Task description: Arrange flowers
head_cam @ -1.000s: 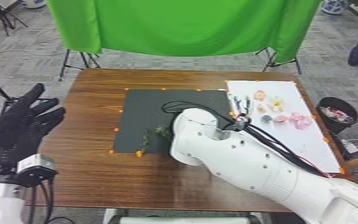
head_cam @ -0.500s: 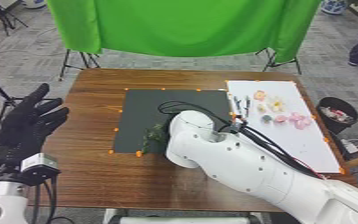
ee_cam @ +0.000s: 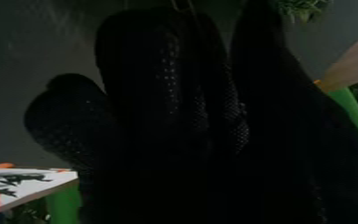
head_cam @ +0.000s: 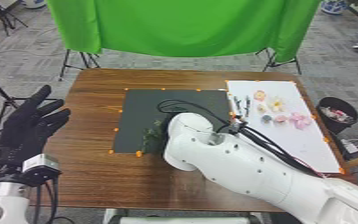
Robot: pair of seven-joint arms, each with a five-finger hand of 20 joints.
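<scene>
From where I stand, the white right arm (head_cam: 246,162) is what blocks the view, reaching across the dark mat (head_cam: 142,107) with loose black cables (head_cam: 269,147) looped along it. Green foliage (head_cam: 151,136) lies on that mat, just beside the arm. The right hand (ee_cam: 175,125) is low over it — whether it grips a stem, I can't tell in that gloom.

The left hand (head_cam: 26,131) is up at the table's left side, open, fingers loosely spread. On the white sheet (head_cam: 309,145) to the right sit pink flowers (head_cam: 300,120), a pale yellow flower (head_cam: 276,104) and dark sprigs (head_cam: 242,106). A bin (head_cam: 337,116) stands beside the brown table (head_cam: 87,175) — green cloth (head_cam: 189,30) hangs beyond.
</scene>
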